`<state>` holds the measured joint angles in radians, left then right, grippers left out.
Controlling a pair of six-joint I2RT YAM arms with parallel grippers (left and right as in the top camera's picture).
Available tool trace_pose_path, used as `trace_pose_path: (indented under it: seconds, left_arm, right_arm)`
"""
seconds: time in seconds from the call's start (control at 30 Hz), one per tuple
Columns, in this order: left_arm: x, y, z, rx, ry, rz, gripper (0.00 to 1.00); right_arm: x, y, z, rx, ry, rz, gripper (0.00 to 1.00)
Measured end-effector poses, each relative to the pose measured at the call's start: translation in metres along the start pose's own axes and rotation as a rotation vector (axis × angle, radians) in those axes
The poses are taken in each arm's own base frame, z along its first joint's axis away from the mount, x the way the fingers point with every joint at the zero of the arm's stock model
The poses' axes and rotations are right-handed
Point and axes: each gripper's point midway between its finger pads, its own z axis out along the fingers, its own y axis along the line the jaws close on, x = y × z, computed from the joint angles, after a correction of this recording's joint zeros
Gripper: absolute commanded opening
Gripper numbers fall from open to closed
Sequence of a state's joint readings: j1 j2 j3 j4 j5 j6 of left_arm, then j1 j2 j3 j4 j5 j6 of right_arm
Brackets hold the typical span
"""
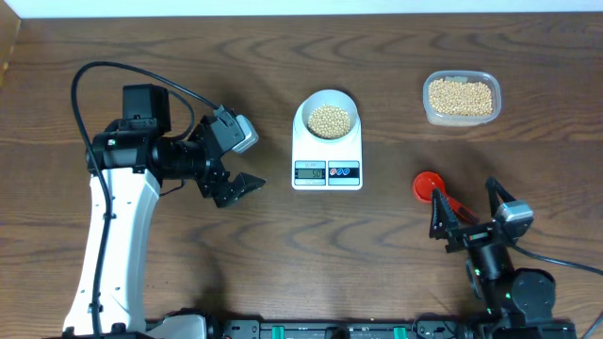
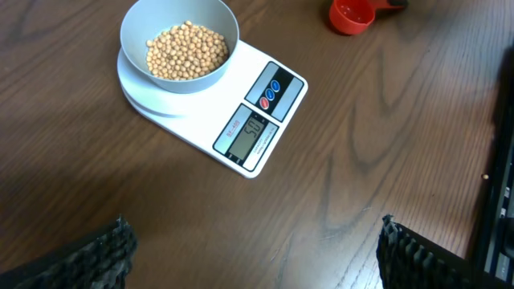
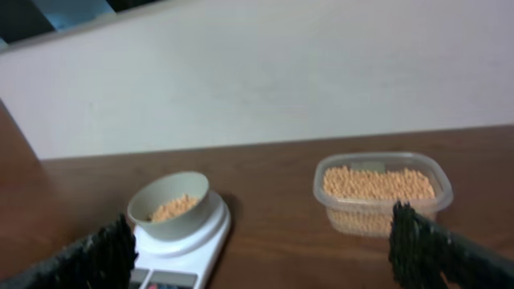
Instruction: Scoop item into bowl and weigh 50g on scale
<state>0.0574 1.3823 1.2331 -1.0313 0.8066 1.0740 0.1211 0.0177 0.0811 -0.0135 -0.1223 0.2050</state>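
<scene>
Apparently done: bowl (image 2: 161, 18) of beans (image 2: 186, 52) on scale (image 2: 249, 68), display (image 2: 250, 132) seemingly at target, red scoop (image 1: 429, 185) on table (image 1: 188, 56) near right; left jaws and right jaws wide open, empty.

Dark wood-grain desk (image 1: 377, 254) across the whole view. At its far right, a clear rounded-rectangular plastic tub (image 1: 462, 121), lidless, upright. Nearer and slightly left of that, well apart from it, a red scoop (image 1: 428, 185), cup open upward, handle angled toward the near right. Behind the desk, a plain pale wall (image 3: 281, 72). Along the near edge, a black rail (image 1: 320, 330) with small green marks.
</scene>
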Motion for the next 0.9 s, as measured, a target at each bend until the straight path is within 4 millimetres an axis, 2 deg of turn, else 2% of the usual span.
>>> trace_pose_path:
  seconds: [0.17, 0.27, 0.6, 0.9]
  left_arm:
    - [0.000, 0.000, 0.000, -0.001, 0.000, 0.001, 0.98]
    - [0.000, 0.000, 0.000, 0.000, 0.000, 0.000, 0.98]
    - [0.000, 0.000, 0.000, -0.001, 0.000, 0.001, 0.98]
    - [0.000, 0.000, 0.000, -0.001, 0.000, 0.001, 0.98]
  right_arm:
    - [0.032, -0.007, 0.003, 0.016, 0.061, 0.002, 0.99]
    - [0.043, -0.010, 0.002, 0.025, 0.102, -0.002, 0.99]
    - [0.046, -0.009, 0.002, 0.013, 0.117, -0.137, 0.99]
    - [0.046, -0.009, 0.002, 0.012, 0.117, -0.167, 0.99]
